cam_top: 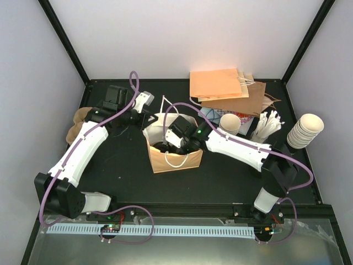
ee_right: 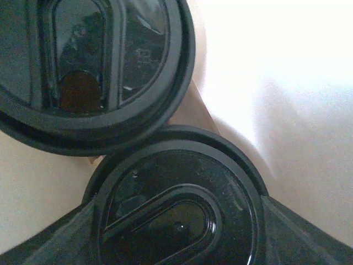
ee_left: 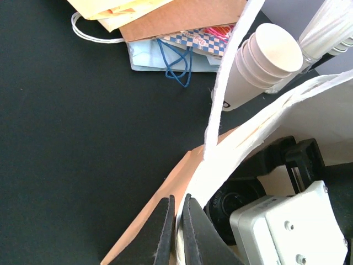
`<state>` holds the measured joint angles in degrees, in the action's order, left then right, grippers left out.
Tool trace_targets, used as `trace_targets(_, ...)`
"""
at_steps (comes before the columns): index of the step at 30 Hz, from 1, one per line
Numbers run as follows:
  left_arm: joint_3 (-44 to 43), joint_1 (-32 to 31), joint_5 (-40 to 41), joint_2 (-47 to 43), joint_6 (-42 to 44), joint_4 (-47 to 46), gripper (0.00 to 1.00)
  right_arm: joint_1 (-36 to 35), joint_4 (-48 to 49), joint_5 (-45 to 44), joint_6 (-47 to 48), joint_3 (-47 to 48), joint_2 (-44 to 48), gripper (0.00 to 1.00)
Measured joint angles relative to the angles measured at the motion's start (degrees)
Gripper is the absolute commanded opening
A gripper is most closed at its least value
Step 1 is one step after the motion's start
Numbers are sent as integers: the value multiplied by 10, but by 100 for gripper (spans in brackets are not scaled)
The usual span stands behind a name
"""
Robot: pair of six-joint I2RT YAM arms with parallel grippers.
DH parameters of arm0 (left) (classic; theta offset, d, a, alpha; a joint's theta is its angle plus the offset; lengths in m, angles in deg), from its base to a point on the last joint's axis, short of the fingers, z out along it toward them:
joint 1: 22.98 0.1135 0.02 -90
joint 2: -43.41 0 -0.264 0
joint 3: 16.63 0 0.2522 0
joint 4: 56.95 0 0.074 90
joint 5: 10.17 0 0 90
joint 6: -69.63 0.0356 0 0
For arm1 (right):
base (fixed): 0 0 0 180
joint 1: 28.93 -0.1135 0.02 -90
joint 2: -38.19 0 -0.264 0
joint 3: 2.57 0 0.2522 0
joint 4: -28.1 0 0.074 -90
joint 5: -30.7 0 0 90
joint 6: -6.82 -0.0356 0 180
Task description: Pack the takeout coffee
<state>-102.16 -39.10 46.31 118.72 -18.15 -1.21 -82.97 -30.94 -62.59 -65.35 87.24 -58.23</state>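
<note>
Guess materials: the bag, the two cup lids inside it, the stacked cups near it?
Bag: paper, matte brown kraft outside and white inside; creased walls, soft rim.
Lids: likely plastic, glossy black; crisp moulded ridges catch reflections.
Stacked cups: probably paper, matte white; thin rolled rims, nested tightly.

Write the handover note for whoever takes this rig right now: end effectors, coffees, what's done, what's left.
The left end effector is shut on the white rim of the paper bag.
The right end effector is down inside the bag, with its fingers either side of a lidded cup, apparently letting go of it.
Coffees: that cup is close beside a second lidded cup, and both are in the bag.
Done: both visible coffees are in the bag. No lidded cup shows on the table.
Left: probably finish releasing the cup, lift the right arm out, then let go of the rim. Whether that cup is already standing on the bag's floor is hidden.
</note>
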Motion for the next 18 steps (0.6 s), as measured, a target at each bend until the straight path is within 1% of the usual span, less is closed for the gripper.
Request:
trace_targets(1,0,0,-2,0,0,0,6,0,-7,-1,-2,7,-3,99)
trace_targets(2,0,0,-3,0,0,0,6,0,-18,-3,-4,16,-8,100)
trace_targets(12,0,-5,-15,0,0,9,6,0,-125,-11,-15,98,-35,100)
trace_targets(18,0,-8,-16,0,0,9,6,0,-131,-11,-26,107,-17,100)
